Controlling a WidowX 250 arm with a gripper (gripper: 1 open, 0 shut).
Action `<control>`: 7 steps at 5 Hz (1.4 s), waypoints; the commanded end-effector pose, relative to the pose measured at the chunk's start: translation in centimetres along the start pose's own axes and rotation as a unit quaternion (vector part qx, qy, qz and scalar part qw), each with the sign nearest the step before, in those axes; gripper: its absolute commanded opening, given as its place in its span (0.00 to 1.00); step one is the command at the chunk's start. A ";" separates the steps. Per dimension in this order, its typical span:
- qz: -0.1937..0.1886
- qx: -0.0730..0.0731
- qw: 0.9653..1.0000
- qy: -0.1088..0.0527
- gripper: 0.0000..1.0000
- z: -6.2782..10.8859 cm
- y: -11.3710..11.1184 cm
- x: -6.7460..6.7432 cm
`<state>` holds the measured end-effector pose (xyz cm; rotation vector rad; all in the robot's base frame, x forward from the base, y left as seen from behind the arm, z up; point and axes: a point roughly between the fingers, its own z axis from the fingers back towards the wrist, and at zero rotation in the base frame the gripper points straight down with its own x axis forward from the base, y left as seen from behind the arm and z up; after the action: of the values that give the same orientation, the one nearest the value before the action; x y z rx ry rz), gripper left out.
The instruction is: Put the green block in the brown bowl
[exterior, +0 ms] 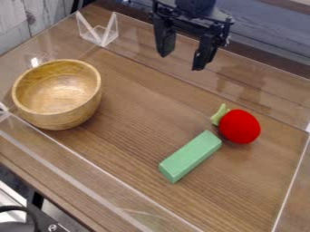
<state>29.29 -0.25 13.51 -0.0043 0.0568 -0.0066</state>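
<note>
**Claw spread above the desk's far edge**

Hanging over the far edge of the desk point(145, 100), the claw point(187, 53) has its fingers apart and empty; its upper body is cut off. The green block point(191, 156) lies a little right of the middle, touching a red strawberry toy point(238, 126). The brown bowl point(56, 92) sits by the left edge.

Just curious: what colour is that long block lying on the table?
Light mint green; the green block shows clearly in the camera view.

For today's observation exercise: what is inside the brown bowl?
Nothing: the brown bowl shows only bare wooden grain inside. Its near wall hides a little of the floor.
</note>
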 end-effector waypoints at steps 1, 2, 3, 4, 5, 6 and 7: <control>-0.005 0.001 1.000 0.015 1.00 -1.2 -0.1 -0.3; -0.087 -0.002 0.996 0.026 1.00 -2.4 -1.2 -2.7; -0.149 -0.005 0.988 0.032 1.00 -3.4 -2.1 -4.6; -0.181 -0.007 0.983 0.036 1.00 -4.1 -2.6 -5.6; -0.215 -0.009 0.976 0.035 1.00 -4.9 -3.3 -6.2; -0.225 -0.011 0.974 0.031 1.00 -5.7 -3.8 -6.3; -0.226 -0.012 0.974 0.025 1.00 -6.5 -4.0 -6.2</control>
<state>22.38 -4.06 6.56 -0.0439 0.1455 -0.4518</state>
